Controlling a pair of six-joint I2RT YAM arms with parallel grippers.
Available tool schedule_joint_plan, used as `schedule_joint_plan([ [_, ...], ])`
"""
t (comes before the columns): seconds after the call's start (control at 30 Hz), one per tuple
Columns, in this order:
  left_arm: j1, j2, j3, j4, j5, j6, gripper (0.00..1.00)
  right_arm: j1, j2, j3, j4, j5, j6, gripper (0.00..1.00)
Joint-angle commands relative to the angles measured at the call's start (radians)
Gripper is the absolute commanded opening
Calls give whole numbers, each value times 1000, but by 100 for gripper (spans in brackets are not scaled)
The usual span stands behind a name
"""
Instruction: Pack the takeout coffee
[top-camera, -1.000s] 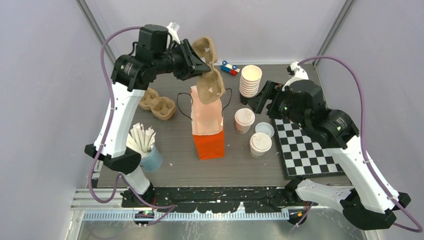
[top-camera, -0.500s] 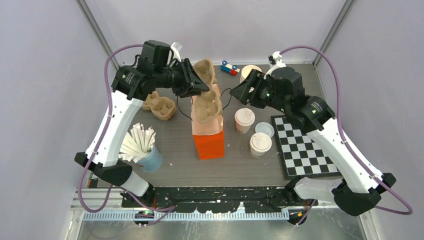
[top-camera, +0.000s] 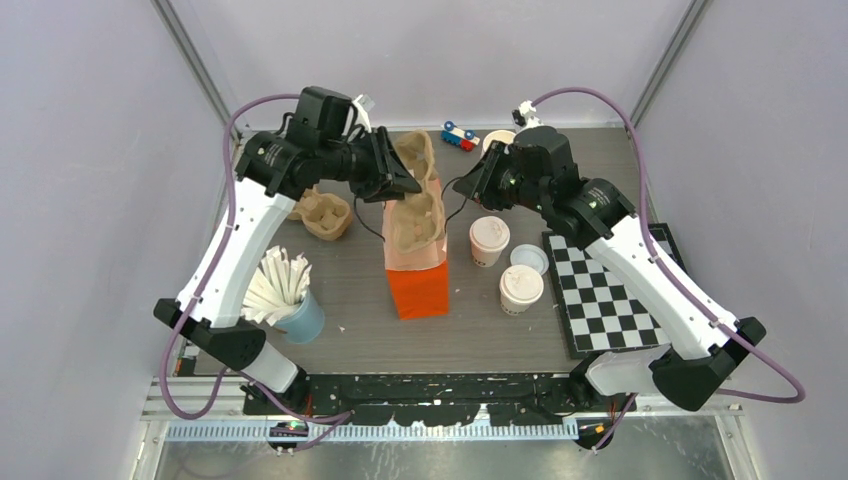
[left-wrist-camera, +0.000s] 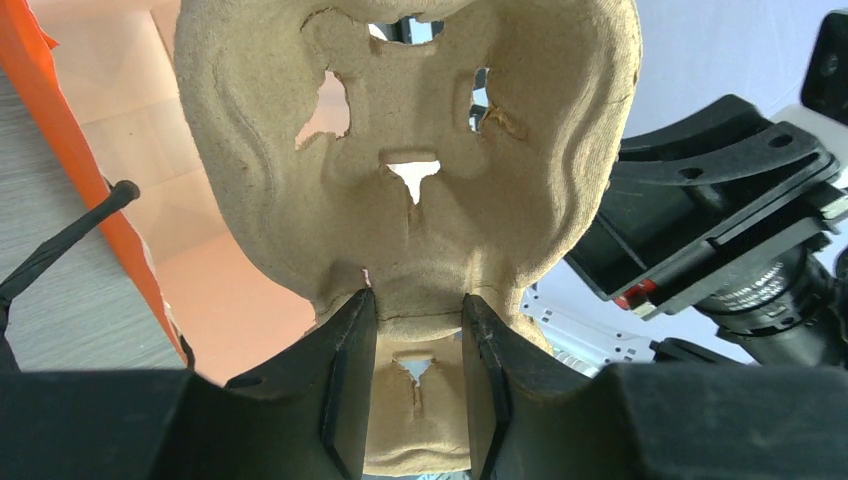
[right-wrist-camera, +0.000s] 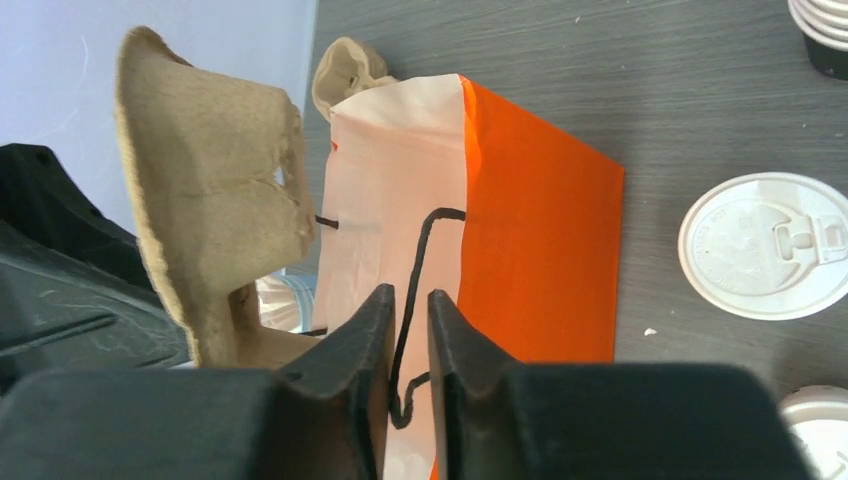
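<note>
Two takeout coffee cups with white lids (top-camera: 489, 240) (top-camera: 521, 289) stand right of the orange bag (top-camera: 420, 285); one lid top (right-wrist-camera: 765, 245) also shows in the right wrist view. My left gripper (top-camera: 400, 180) (left-wrist-camera: 413, 310) is shut on a brown pulp cup carrier (top-camera: 418, 210) (left-wrist-camera: 410, 180), held upright with its lower end in the bag's mouth. My right gripper (top-camera: 470, 185) (right-wrist-camera: 410, 300) sits at the bag's right rim. Its jaws are closed to a sliver around the black cord handle (right-wrist-camera: 420, 260).
A loose white lid (top-camera: 529, 259) lies between the two cups. A second pulp carrier (top-camera: 317, 208) rests at the back left. A blue cup of paper sticks (top-camera: 290, 300) stands front left, a checkerboard (top-camera: 605, 290) lies right, and a toy car (top-camera: 460, 135) sits at the back.
My right arm swung left from the cup stack to the bag and its jaws narrowed around the handle. My left gripper lowered the carrier into the bag's mouth.
</note>
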Motion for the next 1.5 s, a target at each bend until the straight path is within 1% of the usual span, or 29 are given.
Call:
schedule_joint_plan([
  [0.0,-8,18,-6,-9,19,59,29,1,-22,39,17,3,-5,17],
  [0.03,-8,20,-7,-20,19,66,29,1,-25,38,17,4,-9,12],
  [0.1,-8,24,-7,-39,18,79,29,1,-32,36,12,0,-12,8],
  [0.43,-15,38,-50,-54,-41,118,27,1,-46,9,21,-6,-3,1],
  [0.57,-18,41,-80,-29,-39,121,27,0,-50,3,24,-44,0,1],
  [0.77,-33,51,-126,41,-4,77,27,1,-67,-33,40,-48,11,1],
  [1.03,-61,75,-138,59,-22,78,27,0,-73,-36,29,-49,2,1],
  [1.17,-63,82,-111,65,-31,70,27,0,-76,-40,26,-47,-3,1],
  [1.27,-62,79,-101,74,-63,74,26,1,-78,-41,26,-46,-4,1],
  [1.47,-63,55,-138,134,-90,66,26,0,-82,-46,24,-45,-11,2],
])
